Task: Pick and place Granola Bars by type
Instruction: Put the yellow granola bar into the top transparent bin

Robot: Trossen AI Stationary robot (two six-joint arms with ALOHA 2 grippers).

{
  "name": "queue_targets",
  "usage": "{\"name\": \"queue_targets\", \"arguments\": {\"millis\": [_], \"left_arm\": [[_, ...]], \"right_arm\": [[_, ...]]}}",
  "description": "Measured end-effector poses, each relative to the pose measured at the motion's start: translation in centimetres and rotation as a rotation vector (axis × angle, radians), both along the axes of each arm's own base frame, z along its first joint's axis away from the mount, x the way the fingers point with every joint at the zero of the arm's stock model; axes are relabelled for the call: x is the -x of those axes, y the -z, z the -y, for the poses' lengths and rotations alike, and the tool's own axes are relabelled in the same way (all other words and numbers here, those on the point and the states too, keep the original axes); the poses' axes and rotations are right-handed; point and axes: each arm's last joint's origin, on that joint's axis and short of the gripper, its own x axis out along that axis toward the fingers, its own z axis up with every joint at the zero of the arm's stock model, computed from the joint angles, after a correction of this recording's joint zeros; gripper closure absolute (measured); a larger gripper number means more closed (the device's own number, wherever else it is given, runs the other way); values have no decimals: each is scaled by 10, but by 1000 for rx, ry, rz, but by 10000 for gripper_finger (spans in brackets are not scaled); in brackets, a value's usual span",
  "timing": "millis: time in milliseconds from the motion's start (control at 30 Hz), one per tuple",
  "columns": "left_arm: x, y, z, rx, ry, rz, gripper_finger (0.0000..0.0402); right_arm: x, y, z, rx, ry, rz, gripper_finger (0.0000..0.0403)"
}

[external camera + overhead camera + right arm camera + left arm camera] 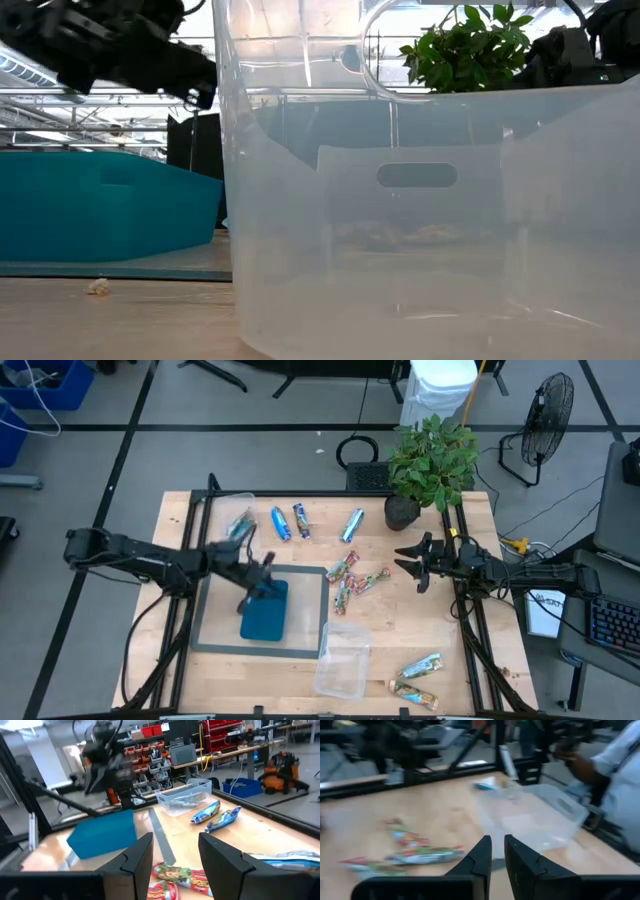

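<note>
Three blue bars (281, 523) (300, 518) (351, 525) lie flat near the table's far edge. Red-green bars (343, 568) (370, 580) lie at the table's middle, and silver-tan bars (418, 668) lie near the front right corner. My left gripper (262, 572) hovers over the teal tray (265, 615). Its fingers (485, 857) are shut to a thin slit with nothing between them. My right gripper (410, 562) is open just right of the red-green bars. In the right wrist view several bars show below that gripper (175, 852).
A clear tub (235, 520) with something in it stands at the far left. Another clear tub (342, 658) stands near the front and fills the low view (420, 200). A potted plant (432, 465) is at the far right edge. A person's arm (615, 765) shows beyond the table.
</note>
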Motion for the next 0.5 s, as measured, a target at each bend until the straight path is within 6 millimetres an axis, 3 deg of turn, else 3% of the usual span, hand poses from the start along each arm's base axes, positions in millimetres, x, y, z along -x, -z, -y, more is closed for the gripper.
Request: {"name": "queue_targets", "arguments": {"millis": [267, 433, 500], "left_arm": [[-6, -5, 20, -37, -1, 74, 371], [-5, -6, 18, -96, -50, 85, 381], [-5, -4, 16, -106, -67, 70, 386]], "right_arm": [[0, -6, -1, -54, -19, 75, 253], [-3, -6, -16, -85, -383, -19, 254], [-6, -28, -25, -74, -468, -10, 257]]}}
